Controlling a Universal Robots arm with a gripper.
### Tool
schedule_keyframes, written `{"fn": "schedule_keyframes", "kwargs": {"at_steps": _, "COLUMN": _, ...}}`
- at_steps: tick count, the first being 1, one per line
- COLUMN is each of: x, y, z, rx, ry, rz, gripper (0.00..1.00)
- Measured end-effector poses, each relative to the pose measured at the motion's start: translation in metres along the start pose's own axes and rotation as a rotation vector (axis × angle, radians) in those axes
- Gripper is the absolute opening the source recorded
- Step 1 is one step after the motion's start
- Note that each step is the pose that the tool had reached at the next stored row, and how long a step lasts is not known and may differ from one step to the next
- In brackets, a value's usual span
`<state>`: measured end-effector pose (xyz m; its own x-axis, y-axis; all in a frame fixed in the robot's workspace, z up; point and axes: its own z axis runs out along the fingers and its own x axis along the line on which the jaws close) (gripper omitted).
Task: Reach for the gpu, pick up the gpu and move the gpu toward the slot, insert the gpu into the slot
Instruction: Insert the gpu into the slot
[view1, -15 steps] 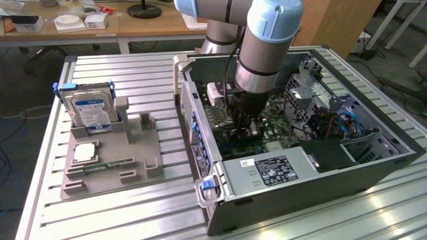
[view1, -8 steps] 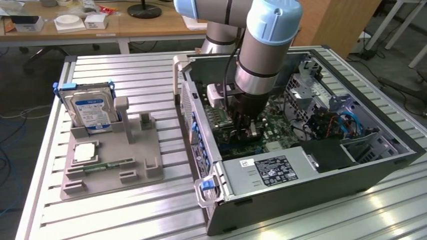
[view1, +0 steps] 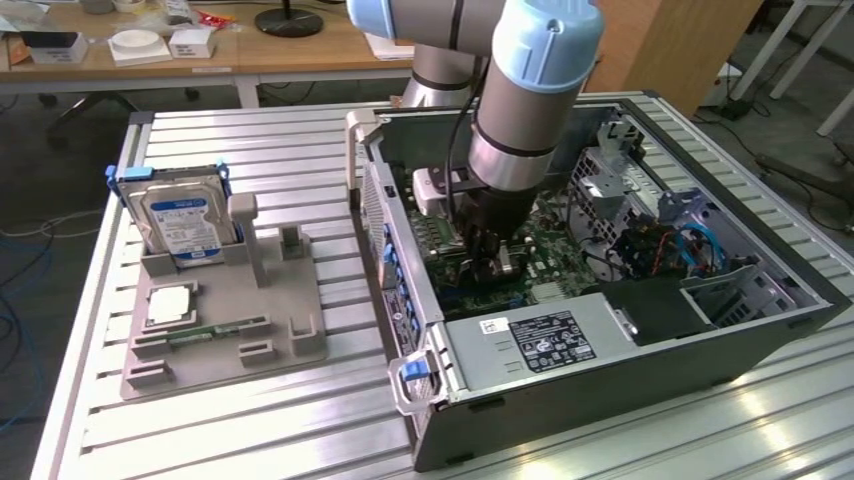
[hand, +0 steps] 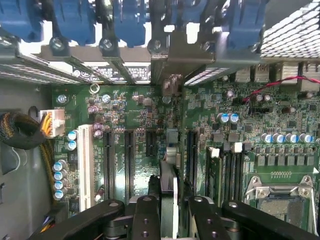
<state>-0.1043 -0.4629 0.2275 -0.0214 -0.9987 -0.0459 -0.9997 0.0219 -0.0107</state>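
I was down inside the open computer case (view1: 747, 330), my jaws (hand: 169, 210) closed on the gpu (hand: 169, 187), which I held edge-on so that it showed as a thin dark card between my fingers (hand: 145, 215). The card hung just above the motherboard (hand: 150, 130), in line with the long black slot (hand: 172, 137) beneath it and between the neighbouring slots on either side.

As I judged it, the step in hand was the seating. To do it well I needed the card upright and its lower edge parallel with the slot, its bracket end toward the case's rear wall (hand: 150, 55), then a straight, even push with no twist. A tilt could have jammed one end or scraped the small parts beside the slot.

The parts stand (view1: 220, 320), with the hard drive (view1: 180, 215), stood on the table (view1: 601, 450) well apart from the case.
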Motion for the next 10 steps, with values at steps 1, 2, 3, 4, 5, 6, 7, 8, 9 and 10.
{"fn": "schedule_keyframes", "kwargs": {"at_steps": 1, "x": 0.0, "y": 0.0, "z": -0.0002, "rx": 0.0002, "ry": 0.0008, "rz": 0.0, "gripper": 0.28}}
{"fn": "schedule_keyframes", "kwargs": {"at_steps": 2, "x": 0.0, "y": -0.0001, "z": -0.0013, "rx": -0.0003, "ry": 0.0019, "rz": 0.0, "gripper": 0.28}}
{"fn": "schedule_keyframes", "kwargs": {"at_steps": 3, "x": 0.0, "y": -0.0003, "z": -0.0026, "rx": -0.0006, "ry": 0.0021, "rz": -0.001, "gripper": 0.33}}
{"fn": "schedule_keyframes", "kwargs": {"at_steps": 4, "x": 0.0, "y": -0.0002, "z": -0.0046, "rx": -0.0009, "ry": 0.0022, "rz": -0.001, "gripper": 0.33}}
{"fn": "schedule_keyframes", "kwargs": {"at_steps": 5, "x": 0.0, "y": -0.0003, "z": -0.0076, "rx": -0.0006, "ry": 0.0023, "rz": -0.001, "gripper": 0.33}}
{"fn": "schedule_keyframes", "kwargs": {"at_steps": 6, "x": 0.0, "y": -0.0004, "z": -0.0108, "rx": -0.0006, "ry": 0.0024, "rz": -0.001, "gripper": 0.33}}
{"fn": "schedule_keyframes", "kwargs": {"at_steps": 7, "x": 0.0, "y": -0.0004, "z": -0.014, "rx": -0.0005, "ry": 0.0024, "rz": -0.001, "gripper": 0.33}}
{"fn": "schedule_keyframes", "kwargs": {"at_steps": 8, "x": 0.0, "y": -0.0004, "z": -0.017, "rx": -0.0005, "ry": 0.0023, "rz": -0.001, "gripper": 0.33}}
{"fn": "schedule_keyframes", "kwargs": {"at_steps": 9, "x": -0.001, "y": -0.0005, "z": -0.02, "rx": -0.0005, "ry": 0.0023, "rz": -0.001, "gripper": 0.33}}
{"fn": "schedule_keyframes", "kwargs": {"at_steps": 10, "x": -0.001, "y": -0.0005, "z": -0.0228, "rx": -0.0005, "ry": 0.0023, "rz": -0.001, "gripper": 0.33}}
